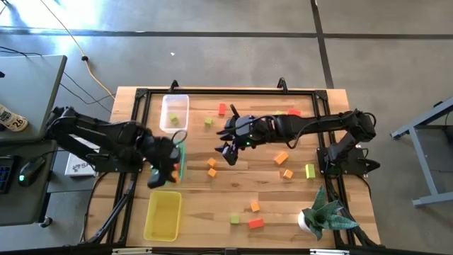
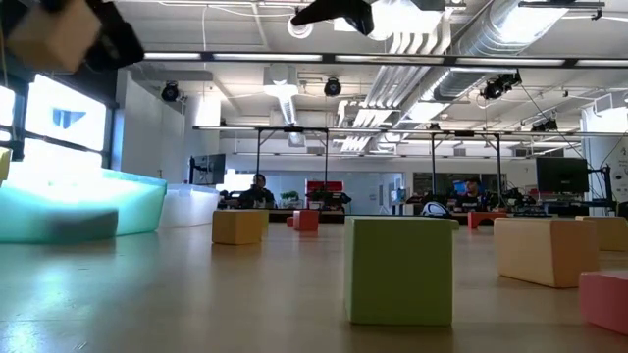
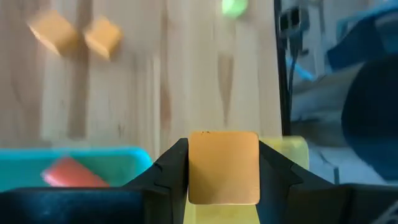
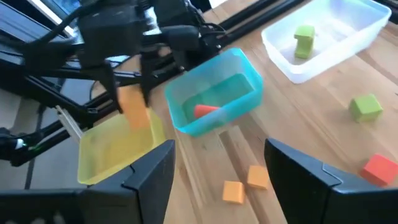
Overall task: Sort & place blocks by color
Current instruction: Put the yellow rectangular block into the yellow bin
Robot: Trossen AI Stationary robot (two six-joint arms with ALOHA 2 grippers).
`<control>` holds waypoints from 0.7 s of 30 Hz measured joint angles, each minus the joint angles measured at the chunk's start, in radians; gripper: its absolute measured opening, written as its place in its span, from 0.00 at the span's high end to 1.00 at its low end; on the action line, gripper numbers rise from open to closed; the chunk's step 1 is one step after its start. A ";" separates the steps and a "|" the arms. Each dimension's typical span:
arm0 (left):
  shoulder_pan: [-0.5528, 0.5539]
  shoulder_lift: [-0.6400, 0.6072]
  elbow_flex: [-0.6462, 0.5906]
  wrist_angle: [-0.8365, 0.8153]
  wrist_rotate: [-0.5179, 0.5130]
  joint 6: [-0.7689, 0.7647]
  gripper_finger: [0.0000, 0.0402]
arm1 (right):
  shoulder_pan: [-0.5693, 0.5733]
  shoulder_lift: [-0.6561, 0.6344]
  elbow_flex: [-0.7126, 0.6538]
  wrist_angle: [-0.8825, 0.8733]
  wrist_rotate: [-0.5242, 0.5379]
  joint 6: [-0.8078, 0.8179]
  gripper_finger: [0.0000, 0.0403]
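My left gripper (image 1: 161, 173) is shut on an orange block (image 3: 224, 168), held in the air over the gap between the teal tray (image 4: 217, 99) and the yellow tray (image 4: 115, 146). A red block (image 4: 205, 111) lies in the teal tray. The clear tray (image 4: 323, 37) holds a green block (image 4: 303, 40). My right gripper (image 4: 217, 180) hangs open above the table's middle, over two loose orange blocks (image 4: 233, 191), with nothing between its fingers. My left gripper pinches the orange block by two opposite sides (image 3: 193, 168) between its two fingers. The fingers slant downward from the table's left. The block is lifted clear (image 4: 132, 107), above the trays' rims.
Loose blocks lie scattered on the wooden table: orange (image 1: 282, 158), green (image 1: 310, 170), red (image 1: 256, 223), green (image 1: 209, 122), red (image 1: 222, 108). A potted plant (image 1: 322, 216) stands at the near right corner. A black frame (image 1: 212, 92) runs along the table's edges.
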 joint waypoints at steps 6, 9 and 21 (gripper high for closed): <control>-0.182 0.002 0.000 -0.014 -0.075 -0.163 0.72 | -0.021 0.000 0.000 -0.042 -0.014 -0.023 0.42; -0.258 0.015 0.000 -0.014 -0.110 -0.241 0.72 | -0.033 0.000 0.000 -0.050 -0.032 -0.042 0.42; -0.446 0.214 0.000 0.033 -0.210 -0.427 0.72 | -0.053 0.000 0.000 -0.089 -0.043 -0.077 0.42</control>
